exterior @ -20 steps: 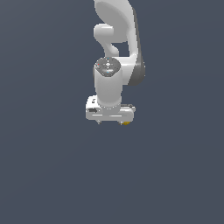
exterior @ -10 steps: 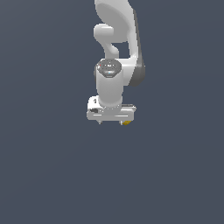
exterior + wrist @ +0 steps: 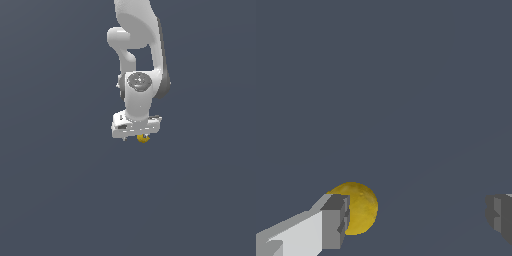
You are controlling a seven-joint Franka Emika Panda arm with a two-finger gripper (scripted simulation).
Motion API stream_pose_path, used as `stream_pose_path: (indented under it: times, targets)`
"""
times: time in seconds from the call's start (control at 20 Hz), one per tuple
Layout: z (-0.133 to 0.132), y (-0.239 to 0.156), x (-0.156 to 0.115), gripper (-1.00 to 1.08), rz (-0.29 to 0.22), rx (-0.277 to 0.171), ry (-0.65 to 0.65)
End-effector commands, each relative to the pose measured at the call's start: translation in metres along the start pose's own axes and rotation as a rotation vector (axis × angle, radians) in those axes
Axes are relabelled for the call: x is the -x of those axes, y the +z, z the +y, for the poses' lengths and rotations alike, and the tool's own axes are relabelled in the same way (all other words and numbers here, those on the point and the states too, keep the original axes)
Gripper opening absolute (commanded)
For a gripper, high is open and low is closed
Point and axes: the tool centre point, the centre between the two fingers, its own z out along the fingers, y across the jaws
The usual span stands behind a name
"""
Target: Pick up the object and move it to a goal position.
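arm (image 3: 142,45): white Panda, comes down from the top edge of the ext view, a bit right of center, wrist pointing down

floor (image 3: 60,200): plain dark grey-blue everywhere, same in both views

gripper (image 3: 136,136): sits at the bottom of the arm, roughly mid-frame in the ext view. In the wrist cam (image 3: 418,215) the jaws are spread wide, big gap of bare floor between them. Not holding anything afaict

fingers: wrist cam shows one finger (image 3: 331,220), white w/ a grey pad, and only the grey tip of the other at the far edge of frame

object (image 3: 143,139): tiny yellow-orange lump, peeks out just under the gripper's lower edge, toward the ext view's right side of it. Way smaller than the gripper

object, wrist cam (image 3: 361,207): looks like a round yellow blob, right next to the one finger, partly hidden behind its pad. Can't tell if it's touching the pad or just beside it. Well apart from the other finger

object shape: rounded, slightly mottled yellow, that's all I can make out
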Motion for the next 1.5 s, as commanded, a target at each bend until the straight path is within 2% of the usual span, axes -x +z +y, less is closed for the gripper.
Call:
stream_pose_path:
  times: [0.0, 0.25, 0.55, 1.0, 1.45]
  targets:
    - [-0.016, 0.011, 0.012, 1.0, 0.002, 0.001, -0.074]
    - [-0.039, 0.028, 0.033, 1.0, 0.005, 0.001, -0.192]
    - [-0.055, 0.038, 0.048, 1.0, 0.008, 0.0, -0.273]
    - [-0.058, 0.044, 0.05, 1.0, 0.007, -0.001, -0.283]
    - [-0.058, 0.081, 0.052, 1.0, 0.008, -0.001, -0.288]
